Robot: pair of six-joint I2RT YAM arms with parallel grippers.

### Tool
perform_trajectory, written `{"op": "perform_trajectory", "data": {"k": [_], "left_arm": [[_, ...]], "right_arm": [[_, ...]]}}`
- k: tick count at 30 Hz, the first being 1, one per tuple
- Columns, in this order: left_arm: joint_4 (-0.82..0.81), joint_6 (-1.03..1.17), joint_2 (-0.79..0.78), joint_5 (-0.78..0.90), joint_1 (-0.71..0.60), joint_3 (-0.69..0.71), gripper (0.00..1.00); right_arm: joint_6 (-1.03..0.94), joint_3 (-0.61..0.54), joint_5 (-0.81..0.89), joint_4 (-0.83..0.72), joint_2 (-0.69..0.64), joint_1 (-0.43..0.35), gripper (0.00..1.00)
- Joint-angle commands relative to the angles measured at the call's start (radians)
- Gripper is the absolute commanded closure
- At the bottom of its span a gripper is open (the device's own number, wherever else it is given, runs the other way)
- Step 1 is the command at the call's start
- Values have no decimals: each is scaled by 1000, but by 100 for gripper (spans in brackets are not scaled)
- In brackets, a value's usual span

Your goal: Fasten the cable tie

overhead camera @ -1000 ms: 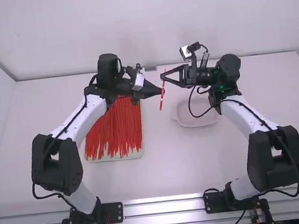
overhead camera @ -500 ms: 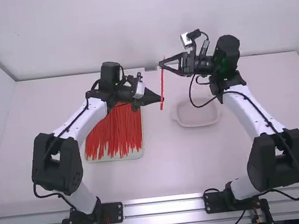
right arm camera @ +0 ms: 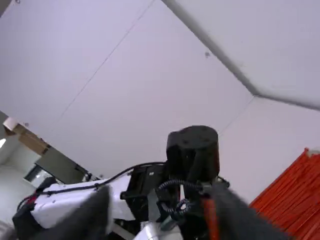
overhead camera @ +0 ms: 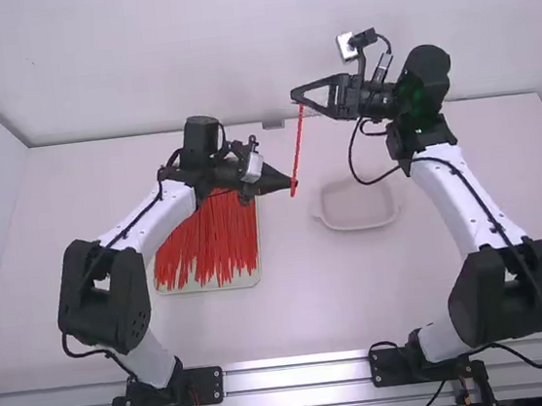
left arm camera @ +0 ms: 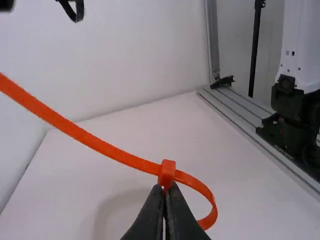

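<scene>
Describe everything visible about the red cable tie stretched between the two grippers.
The cable tie is a thin, flat orange-red plastic strap held in the air. Its tail is threaded through the square head, leaving a small loop not yet tight. The left gripper has its jaws shut at the head. The strap runs taut and straight up to the right gripper, which is letting go of its far end.
</scene>
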Motion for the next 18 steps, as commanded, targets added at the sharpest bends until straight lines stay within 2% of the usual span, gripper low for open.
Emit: {"op": "perform_trajectory", "data": {"k": [1, 13, 18], "left_arm": [[67, -116, 2, 14, 15, -2, 98], [423, -406, 2, 3, 47, -2, 98], [507, -507, 2, -73, 46, -2, 98]], "right_arm": [[-73, 36, -40, -26, -10, -25, 2], [-389, 36, -22, -540, -10, -37, 2], [-407, 36, 61, -657, -10, 2, 2]]}}
